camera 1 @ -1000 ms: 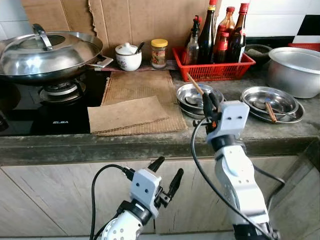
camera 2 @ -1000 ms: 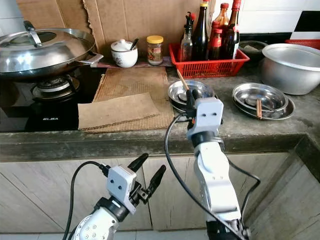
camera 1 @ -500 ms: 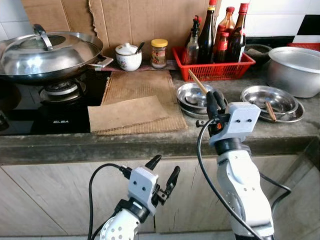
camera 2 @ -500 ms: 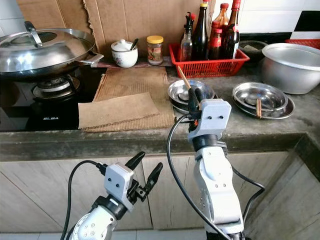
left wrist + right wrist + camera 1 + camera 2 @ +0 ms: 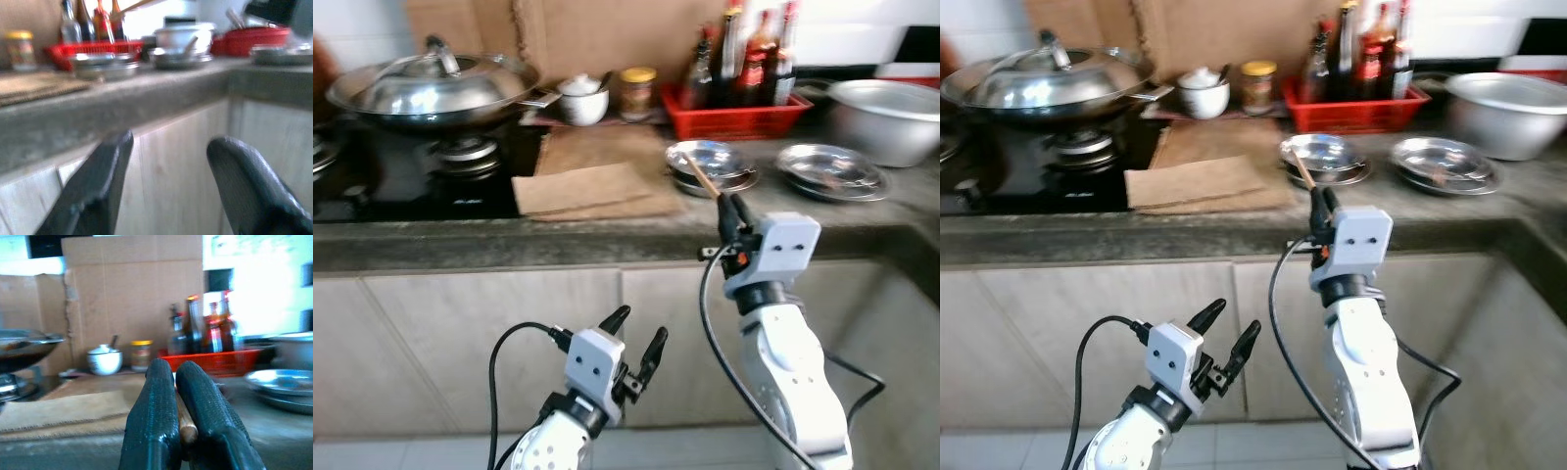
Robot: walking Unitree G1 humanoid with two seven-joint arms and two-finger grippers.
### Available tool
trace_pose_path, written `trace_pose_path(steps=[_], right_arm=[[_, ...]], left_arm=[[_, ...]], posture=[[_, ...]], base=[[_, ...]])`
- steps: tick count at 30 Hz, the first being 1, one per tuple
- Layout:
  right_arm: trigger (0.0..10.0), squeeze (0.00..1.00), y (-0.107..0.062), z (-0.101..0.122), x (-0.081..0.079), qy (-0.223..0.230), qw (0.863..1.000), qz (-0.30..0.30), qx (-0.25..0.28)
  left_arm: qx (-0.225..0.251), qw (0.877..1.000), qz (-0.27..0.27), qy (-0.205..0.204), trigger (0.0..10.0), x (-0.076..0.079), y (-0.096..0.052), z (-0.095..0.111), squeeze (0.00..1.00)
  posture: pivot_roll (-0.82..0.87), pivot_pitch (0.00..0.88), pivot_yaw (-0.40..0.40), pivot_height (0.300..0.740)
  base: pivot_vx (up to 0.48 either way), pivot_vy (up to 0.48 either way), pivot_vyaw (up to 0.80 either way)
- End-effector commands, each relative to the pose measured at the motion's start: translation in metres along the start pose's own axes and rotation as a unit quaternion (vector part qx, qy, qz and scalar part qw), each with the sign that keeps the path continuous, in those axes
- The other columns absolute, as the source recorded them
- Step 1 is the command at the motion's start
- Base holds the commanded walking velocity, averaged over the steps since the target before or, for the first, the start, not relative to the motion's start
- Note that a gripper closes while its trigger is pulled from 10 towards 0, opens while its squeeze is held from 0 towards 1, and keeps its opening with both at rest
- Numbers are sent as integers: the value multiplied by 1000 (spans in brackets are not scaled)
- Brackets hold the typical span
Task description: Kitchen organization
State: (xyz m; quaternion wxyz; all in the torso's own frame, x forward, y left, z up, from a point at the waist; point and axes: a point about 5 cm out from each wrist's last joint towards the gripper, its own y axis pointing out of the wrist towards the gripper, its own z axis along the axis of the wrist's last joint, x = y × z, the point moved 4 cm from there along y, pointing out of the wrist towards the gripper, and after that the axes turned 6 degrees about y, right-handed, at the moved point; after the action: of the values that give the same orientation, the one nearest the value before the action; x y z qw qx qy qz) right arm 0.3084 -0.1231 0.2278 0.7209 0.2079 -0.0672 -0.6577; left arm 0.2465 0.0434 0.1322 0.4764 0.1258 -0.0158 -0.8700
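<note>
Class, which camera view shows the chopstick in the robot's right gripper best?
The right wrist view: the chopstick sits large and close, clamped between the right gripper's fingers. Both eye views show it small and blurred, sticking up from that gripper before the counter. In the left wrist view I cannot identify it.

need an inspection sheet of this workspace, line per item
surface: grey counter above wood-look cabinets
job's things: chopstick in right gripper; two steel dishes
clutter: cardboard, lidded wok, sugar pot, jar, red bottle basket, big pot
grippers: right gripper shut on chopstick at counter edge; left gripper open, low before the cabinets
cables: black cable along right arm, another at left arm
surroundings: cardboard backsplash, white wall tiles
</note>
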Motion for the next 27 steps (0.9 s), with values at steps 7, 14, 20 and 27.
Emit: trace_pose_path(steps=[7,14,20,27], right_arm=[[10000,0,-3,-7,-5,-6,1000,15,-17],[10000,0,-16,-24,-4,-16,998,21,-48],[10000,0,-25,-33,-4,-19,997,20,-67],[10000,0,-30,-35,-6,-24,997,25,-72]], left_arm=[[-12,1000,4,-8,10000,1,-4,-5,0],[-12,1000,3,-9,10000,2,-4,-5,0],[-15,1000,4,-9,10000,1,-3,-6,0],[-19,1000,9,-16,10000,-1,-3,-7,0]], posture=[[135,7,2,740],[133,6,1,740],[131,9,6,740],[126,8,6,740]], base=[[-402,0,0],[-401,0,0],[-369,0,-222],[-39,0,-686]])
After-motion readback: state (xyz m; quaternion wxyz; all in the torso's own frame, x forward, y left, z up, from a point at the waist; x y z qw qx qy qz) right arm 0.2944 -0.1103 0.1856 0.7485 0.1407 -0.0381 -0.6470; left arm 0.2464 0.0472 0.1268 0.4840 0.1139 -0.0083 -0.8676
